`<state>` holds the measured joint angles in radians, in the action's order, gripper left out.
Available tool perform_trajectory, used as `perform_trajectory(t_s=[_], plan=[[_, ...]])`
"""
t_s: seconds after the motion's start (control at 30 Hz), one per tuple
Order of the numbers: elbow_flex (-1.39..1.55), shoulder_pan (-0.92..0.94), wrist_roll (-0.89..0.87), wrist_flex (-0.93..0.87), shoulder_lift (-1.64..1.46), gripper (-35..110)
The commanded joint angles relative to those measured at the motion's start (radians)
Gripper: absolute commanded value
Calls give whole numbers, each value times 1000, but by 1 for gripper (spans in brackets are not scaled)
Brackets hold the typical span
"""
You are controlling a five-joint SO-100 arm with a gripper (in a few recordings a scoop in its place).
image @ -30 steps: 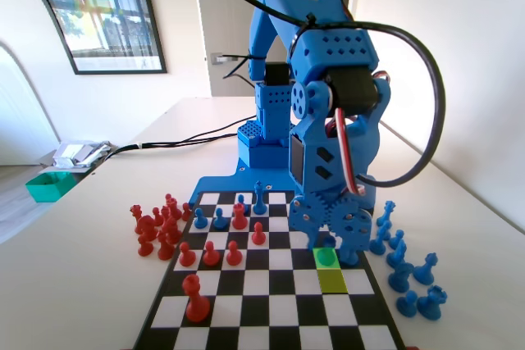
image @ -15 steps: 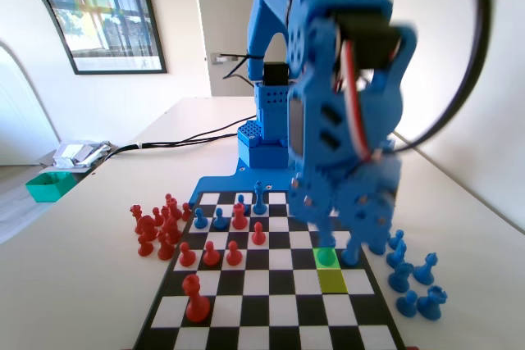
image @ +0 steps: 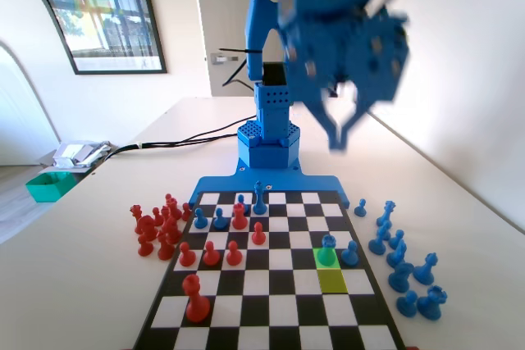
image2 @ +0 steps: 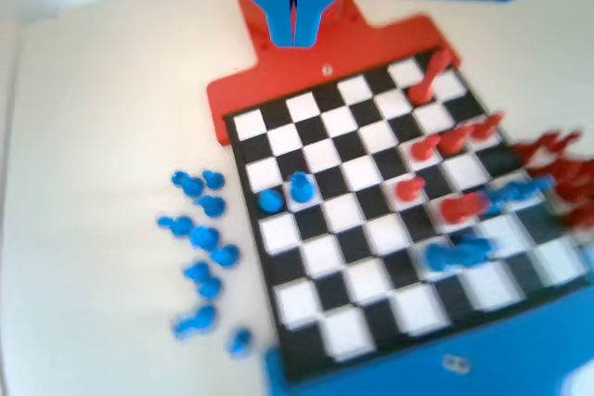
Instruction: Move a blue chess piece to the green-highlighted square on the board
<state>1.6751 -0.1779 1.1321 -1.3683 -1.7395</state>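
With the blue chess piece [image: 328,250] seen standing upright on the green-highlighted square [image: 327,259], the gripper [image: 338,133], fingers together and empty, is best kept high above the board [image: 271,317] so nothing is toppled.

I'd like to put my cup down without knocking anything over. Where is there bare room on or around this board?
The near rows of the black-and-white checkered board are free, beyond the tall red piece. The white table left of the red cluster is bare too. Crowded: the blue pieces off the right edge and the far-left squares.
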Motion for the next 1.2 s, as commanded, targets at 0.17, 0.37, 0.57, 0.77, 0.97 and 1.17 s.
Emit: perform_trajectory(t_s=[0.17,0.37,0.57,0.77,0.97,1.17], plan=[[140,66,402,-265,-491,1],[296,110,548,-304,-746,1],[351,130,606,-350,-900,1],[399,130,627,-356,-1008,1],[480,141,618,-295,-1101,1],[500,175,617,-235,-1183,1]])
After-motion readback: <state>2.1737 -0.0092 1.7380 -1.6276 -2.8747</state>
